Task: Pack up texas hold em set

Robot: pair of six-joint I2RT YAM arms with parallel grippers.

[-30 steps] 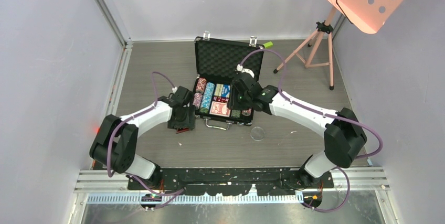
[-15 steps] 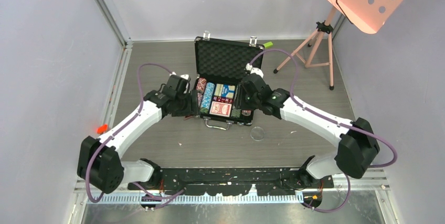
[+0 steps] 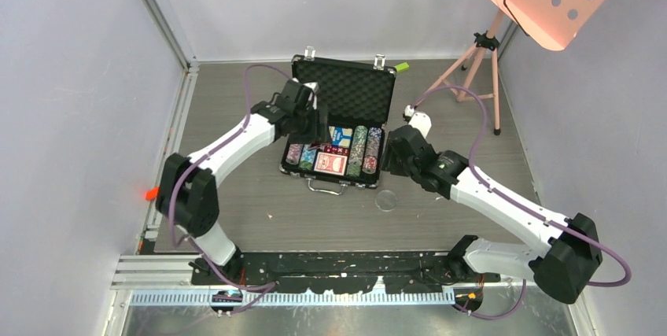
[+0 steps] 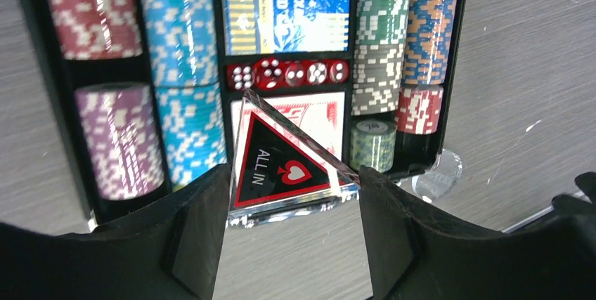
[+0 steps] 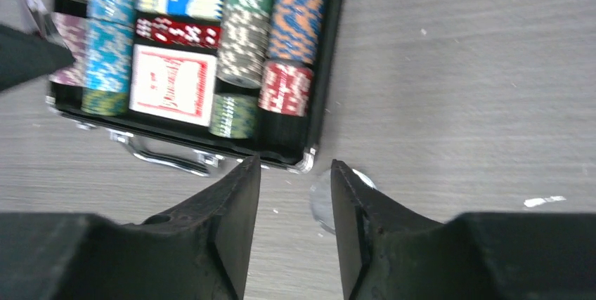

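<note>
The black briefcase (image 3: 294,94) lies open mid-table with its foam lid up. Its tray holds multicoloured chip stacks (image 4: 179,33), red dice (image 4: 288,74), a blue card box (image 4: 284,5) and a red-backed card deck (image 5: 173,83). My left gripper (image 3: 311,120) hovers over the tray, shut on the red "ALL IN" triangle (image 4: 281,166), which is tilted above the deck. My right gripper (image 5: 292,173) is open and empty above the table, just off the case's near right corner (image 5: 309,163). The clear disc (image 3: 386,200) lies on the table, partly behind my right finger (image 5: 348,205).
A pink tripod stand (image 3: 472,68) is at the back right under a pink perforated shade. A small green block (image 3: 402,67) sits by the lid's right corner. The case handle (image 5: 165,156) faces the arms. Grey walls enclose the table.
My left arm has swung from the case's near left side to above the tray, carrying the triangle. My right gripper has drawn back out of the tray to the right.
</note>
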